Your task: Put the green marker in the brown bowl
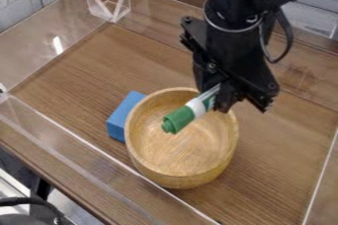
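Observation:
The green marker (187,113) hangs tilted above the brown bowl (184,164), its dark green cap pointing down-left over the bowl's middle and its white barrel running up to the right. My black gripper (220,96) is shut on the marker's upper end, over the bowl's far rim. The marker does not touch the bowl's floor. The arm rises behind, out of the top of the view.
A blue rectangular block (126,114) lies against the bowl's left rim. Clear plastic walls (53,130) fence the wooden table on the left and front. A small clear stand (106,4) sits at the back left.

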`<state>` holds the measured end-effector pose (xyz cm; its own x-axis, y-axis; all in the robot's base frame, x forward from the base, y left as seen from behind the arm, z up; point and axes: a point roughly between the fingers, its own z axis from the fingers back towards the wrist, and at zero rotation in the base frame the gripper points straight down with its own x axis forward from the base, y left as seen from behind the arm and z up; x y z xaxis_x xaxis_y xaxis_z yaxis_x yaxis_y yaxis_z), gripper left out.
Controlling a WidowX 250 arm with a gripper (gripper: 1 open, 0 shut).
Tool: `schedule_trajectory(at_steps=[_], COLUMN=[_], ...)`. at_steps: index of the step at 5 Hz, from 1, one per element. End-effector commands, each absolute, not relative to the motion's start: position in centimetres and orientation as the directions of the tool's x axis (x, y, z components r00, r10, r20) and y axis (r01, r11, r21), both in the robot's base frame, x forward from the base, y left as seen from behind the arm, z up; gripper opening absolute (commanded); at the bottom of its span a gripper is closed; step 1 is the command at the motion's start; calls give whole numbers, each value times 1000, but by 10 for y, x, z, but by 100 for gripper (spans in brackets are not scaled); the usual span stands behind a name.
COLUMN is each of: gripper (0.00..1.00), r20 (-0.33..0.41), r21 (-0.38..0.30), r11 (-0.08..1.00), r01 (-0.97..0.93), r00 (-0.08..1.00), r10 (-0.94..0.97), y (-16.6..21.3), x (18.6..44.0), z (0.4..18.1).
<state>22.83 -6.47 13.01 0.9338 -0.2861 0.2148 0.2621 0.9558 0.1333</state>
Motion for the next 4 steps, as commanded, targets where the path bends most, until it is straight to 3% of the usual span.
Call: schedule_trajectory(at_steps=[1,4], gripper=[0,0], r20=[267,268], r21=[134,128], r11=[959,969], r01=[251,213], r00=[923,933], r10=[-279,-241], y=[-66,-58], x=[230,226], z=[143,150])
